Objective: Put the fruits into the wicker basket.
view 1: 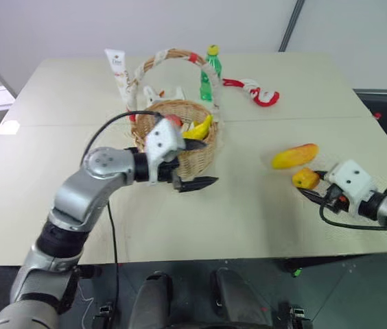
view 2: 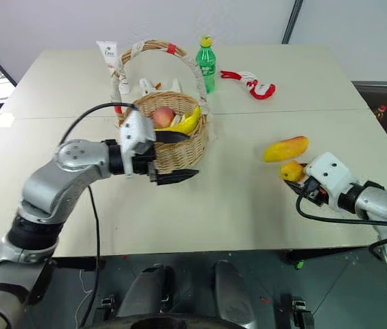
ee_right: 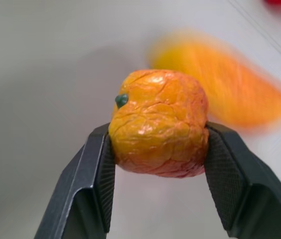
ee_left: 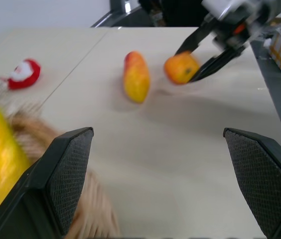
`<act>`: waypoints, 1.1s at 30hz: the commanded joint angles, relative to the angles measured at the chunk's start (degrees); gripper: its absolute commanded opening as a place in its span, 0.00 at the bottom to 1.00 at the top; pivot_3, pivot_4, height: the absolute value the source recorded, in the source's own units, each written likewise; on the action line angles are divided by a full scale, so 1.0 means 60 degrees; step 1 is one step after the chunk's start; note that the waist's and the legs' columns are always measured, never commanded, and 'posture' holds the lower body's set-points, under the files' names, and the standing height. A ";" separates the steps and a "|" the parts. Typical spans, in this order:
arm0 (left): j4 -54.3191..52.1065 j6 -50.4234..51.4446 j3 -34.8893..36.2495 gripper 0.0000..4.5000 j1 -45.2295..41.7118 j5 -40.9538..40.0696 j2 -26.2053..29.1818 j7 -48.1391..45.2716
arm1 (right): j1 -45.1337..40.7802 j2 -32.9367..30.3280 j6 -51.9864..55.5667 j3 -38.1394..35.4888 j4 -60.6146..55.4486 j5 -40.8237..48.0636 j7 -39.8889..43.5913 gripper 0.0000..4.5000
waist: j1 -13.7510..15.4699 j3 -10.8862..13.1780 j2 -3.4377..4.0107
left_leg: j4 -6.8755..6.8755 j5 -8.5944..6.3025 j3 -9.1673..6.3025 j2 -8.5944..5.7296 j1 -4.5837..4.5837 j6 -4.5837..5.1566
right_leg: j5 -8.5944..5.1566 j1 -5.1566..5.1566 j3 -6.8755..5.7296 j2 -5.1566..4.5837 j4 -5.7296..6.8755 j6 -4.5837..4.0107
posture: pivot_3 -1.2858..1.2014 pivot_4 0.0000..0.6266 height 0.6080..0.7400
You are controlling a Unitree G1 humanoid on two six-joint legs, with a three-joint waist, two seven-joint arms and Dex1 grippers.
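The wicker basket (view 1: 195,156) stands mid-table with a banana (view 1: 200,128) and a pink-red peach (view 2: 163,116) inside. My left gripper (view 1: 204,162) hangs open at the basket's near side, one finger over the rim and one in front of the wall, holding nothing. To the right lies the red-yellow mango (view 1: 294,156). Just in front of it, the small orange-yellow fruit (ee_right: 158,132) sits squeezed between the two fingers of my right gripper (view 1: 310,185), lifted clear of the table top. The left wrist view shows the mango (ee_left: 136,76) and the gripped fruit (ee_left: 181,67).
Behind the basket stand a green bottle (view 1: 210,74), a white tube (view 1: 119,72) and a small white object (view 1: 162,94). A red-white curved object (view 1: 259,91) lies at the back right. The table's right edge (view 1: 385,137) is near my right arm.
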 commanded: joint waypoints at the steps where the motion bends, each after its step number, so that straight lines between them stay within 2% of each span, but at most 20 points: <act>1: -0.0055 -0.0208 0.1211 1.00 0.0422 -0.0379 0.0416 -0.0049 | -0.2062 0.0758 0.0379 0.1178 -0.0824 0.0388 -0.0586 0.44 | -0.0081 0.0006 -0.0018 | 0.0001 0.0000 -0.0007 0.0003 0.0007 0.0000 | 0.0000 0.0006 -0.0002 0.0010 0.0000 -0.0001 | 0.52 0.24 1.00; 4: -0.0172 -0.0021 0.2066 1.00 0.0850 -0.0752 0.0530 0.0223 | -0.4369 0.2668 0.0346 0.2983 -0.0095 -0.0451 -0.1755 0.44 | -0.0092 0.0009 -0.0019 | -0.0003 0.0000 -0.0004 0.0023 0.0042 -0.0001 | 0.0004 0.0029 0.0003 0.0036 -0.0004 -0.0013 | 0.52 0.24 1.00; 7: -0.0456 0.0111 0.2443 1.00 0.1153 -0.0949 0.0569 0.0522 | -0.5666 0.4060 0.0112 0.4175 0.1153 -0.1375 -0.2453 0.44 | 0.0014 0.0008 -0.0020 | -0.0008 0.0000 -0.0007 0.0049 0.0031 -0.0002 | 0.0000 0.0022 -0.0007 0.0045 -0.0002 -0.0024 | 0.52 0.24 1.00; 10: -0.0764 0.0125 0.2534 1.00 0.1490 -0.0927 0.0593 0.0814 | -0.6577 0.5054 -0.0283 0.5010 0.2604 -0.2225 -0.2984 0.44 | 0.0076 0.0006 -0.0025 | -0.0006 0.0003 -0.0007 0.0053 -0.0038 -0.0009 | 0.0000 -0.0037 -0.0015 0.0021 -0.0001 -0.0028 | 0.52 0.24 1.00; 15: -0.1303 0.0293 0.2622 1.00 0.1889 -0.1131 0.0423 0.1325 | -0.7200 0.5922 -0.1055 0.5568 0.3997 -0.2816 -0.2989 0.44 | 0.0159 0.0005 -0.0025 | -0.0010 0.0010 -0.0007 -0.0012 -0.0064 -0.0020 | 0.0005 -0.0063 -0.0029 -0.0074 0.0000 -0.0021 | 0.52 0.24 1.00; 16: -0.1387 0.0299 0.2607 1.00 0.1939 -0.1144 0.0387 0.1434 | -0.7264 0.6020 -0.1106 0.5537 0.4088 -0.2800 -0.2955 0.62 | 0.0175 0.0005 -0.0025 | -0.0009 0.0010 -0.0005 -0.0020 -0.0064 -0.0020 | 0.0007 -0.0062 -0.0028 -0.0080 -0.0003 -0.0017 | 0.52 0.24 1.00; 18: -0.1485 0.0318 0.2573 1.00 0.1980 -0.1219 0.0296 0.1634 | -0.7333 0.6073 -0.1339 0.5461 0.4070 -0.2793 -0.2850 0.75 | 0.0205 0.0005 -0.0025 | -0.0008 0.0009 -0.0004 -0.0021 -0.0064 -0.0020 | 0.0008 -0.0062 -0.0028 -0.0083 -0.0003 -0.0015 | 0.52 0.24 1.00; 20: -0.1520 0.0335 0.2520 1.00 0.1998 -0.1305 0.0219 0.1739 | -0.7333 0.6053 -0.1467 0.5329 0.3859 -0.2747 -0.2743 0.96 | 0.0221 0.0005 -0.0025 | -0.0008 0.0010 -0.0006 -0.0020 -0.0062 -0.0020 | 0.0008 -0.0062 -0.0030 -0.0077 -0.0001 -0.0015 | 0.52 0.24 1.00; 22: -0.1516 0.0314 0.2366 1.00 0.1991 -0.1287 0.0168 0.1765 | -0.7136 0.5736 -0.1660 0.5136 0.3270 -0.2564 -0.2349 0.98 | 0.0226 0.0005 -0.0025 | -0.0008 0.0010 -0.0007 -0.0018 -0.0061 -0.0020 | 0.0008 -0.0062 -0.0033 -0.0072 0.0000 -0.0015 | 0.52 0.24 1.00; 25: -0.1478 0.0258 0.2093 1.00 0.1886 -0.1280 0.0092 0.1659 | -0.6463 0.4721 -0.1530 0.4437 0.1957 -0.1993 -0.1535 0.98 | 0.0274 0.0006 -0.0025 | -0.0009 0.0008 -0.0011 -0.0020 -0.0061 -0.0018 | 0.0008 -0.0057 -0.0037 -0.0075 -0.0002 -0.0015 | 0.52 0.24 1.00; 30: -0.1498 0.0131 0.1320 1.00 0.1509 -0.1186 -0.0078 0.1372 | -0.4600 0.1715 -0.0620 0.2642 0.0471 -0.1320 -0.0011 0.98 | 0.0344 0.0005 -0.0027 | -0.0007 0.0004 -0.0022 -0.0033 -0.0063 -0.0009 | 0.0007 -0.0032 -0.0045 -0.0089 -0.0027 -0.0013 | 0.52 0.24 1.00; 31: -0.1495 0.0112 0.1028 1.00 0.1365 -0.1198 -0.0236 0.1303 | -0.3729 0.0723 -0.0735 0.2161 0.0430 -0.1586 0.0483 0.98 | 0.0333 0.0005 -0.0027 | -0.0007 0.0002 -0.0020 -0.0041 -0.0055 -0.0007 | 0.0005 -0.0023 -0.0045 -0.0088 -0.0025 -0.0013 | 0.52 0.24 1.00; 33: -0.1442 0.0095 0.0715 1.00 0.1172 -0.1238 -0.0474 0.1262 | -0.2640 -0.0444 -0.0997 0.1674 0.0479 -0.1960 0.0933 0.98 | 0.0332 0.0004 -0.0025 | -0.0007 0.0001 -0.0008 -0.0051 -0.0055 -0.0004 | 0.0001 -0.0014 -0.0047 -0.0084 -0.0028 -0.0009 | 0.52 0.24 1.00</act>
